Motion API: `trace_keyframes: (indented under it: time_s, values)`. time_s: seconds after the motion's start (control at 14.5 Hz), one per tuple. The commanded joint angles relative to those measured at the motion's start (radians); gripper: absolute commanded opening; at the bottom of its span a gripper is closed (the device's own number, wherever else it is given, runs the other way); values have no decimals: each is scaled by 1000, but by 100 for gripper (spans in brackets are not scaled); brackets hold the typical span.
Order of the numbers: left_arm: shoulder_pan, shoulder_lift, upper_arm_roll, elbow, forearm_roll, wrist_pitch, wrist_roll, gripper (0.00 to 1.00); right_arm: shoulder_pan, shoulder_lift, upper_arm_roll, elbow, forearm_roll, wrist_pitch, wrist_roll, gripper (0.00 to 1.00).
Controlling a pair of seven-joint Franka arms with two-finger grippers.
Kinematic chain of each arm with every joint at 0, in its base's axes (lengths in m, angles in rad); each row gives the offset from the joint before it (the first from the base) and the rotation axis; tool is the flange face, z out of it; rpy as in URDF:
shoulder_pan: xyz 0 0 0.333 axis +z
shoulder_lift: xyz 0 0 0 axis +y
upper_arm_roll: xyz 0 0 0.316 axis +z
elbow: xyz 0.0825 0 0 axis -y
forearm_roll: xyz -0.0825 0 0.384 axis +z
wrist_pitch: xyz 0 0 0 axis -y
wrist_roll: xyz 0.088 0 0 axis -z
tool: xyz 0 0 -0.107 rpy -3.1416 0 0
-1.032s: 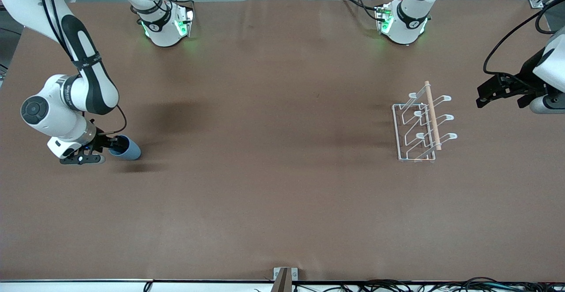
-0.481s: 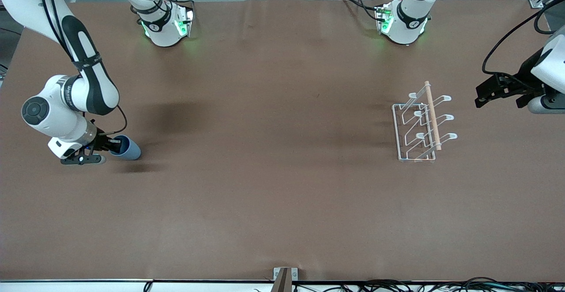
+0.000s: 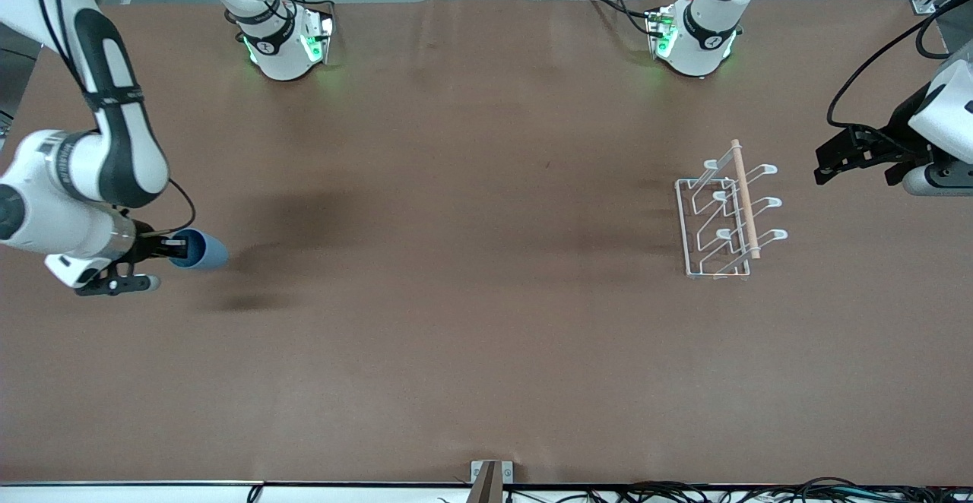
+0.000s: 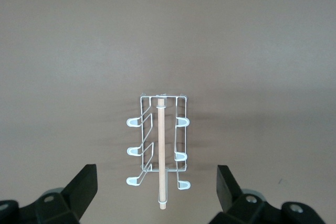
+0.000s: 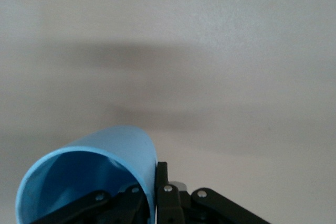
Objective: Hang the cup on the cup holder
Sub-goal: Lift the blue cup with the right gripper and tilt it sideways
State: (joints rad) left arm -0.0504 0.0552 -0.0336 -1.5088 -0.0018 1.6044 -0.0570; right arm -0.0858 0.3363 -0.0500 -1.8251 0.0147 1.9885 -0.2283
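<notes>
The light-blue cup (image 3: 199, 251) lies on its side in my right gripper (image 3: 172, 248), lifted off the table at the right arm's end. The gripper is shut on the cup's rim, one finger inside and one outside, as the right wrist view shows on the cup (image 5: 105, 166). The white wire cup holder (image 3: 722, 214) with its wooden dowel stands toward the left arm's end. My left gripper (image 3: 825, 169) is open and empty, in the air beside the holder. The left wrist view shows the holder (image 4: 160, 148) between its spread fingers.
The brown table (image 3: 471, 321) stretches wide between cup and holder. Both arm bases stand along the table edge farthest from the front camera. Cables lie along the nearest edge.
My right gripper has lifted the cup off the table and drawn it toward the right arm's end. The left gripper has barely shifted.
</notes>
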Motion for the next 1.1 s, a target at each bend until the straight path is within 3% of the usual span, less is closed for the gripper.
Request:
trace_keyframes:
  time_s: [0.0,0.28,0.55,0.76,1.03]
  values:
    - [3,-5,-5,-1,0,-9,16,100,24,-37,4,104,129,-184,0,0]
    - [1,-3,-3,-1,2,-9,16,100,50,-63,4,96,514,-417,10,1]
    - [-2,3,-5,7,2,-8,17,100,116,-60,31,49,706,-510,20,1]
    - [-20,6,-5,7,2,-9,25,100,129,-59,120,-49,943,-494,21,1]
    - [-109,21,-29,9,0,-8,98,100,138,-59,261,-155,1177,-392,21,0]
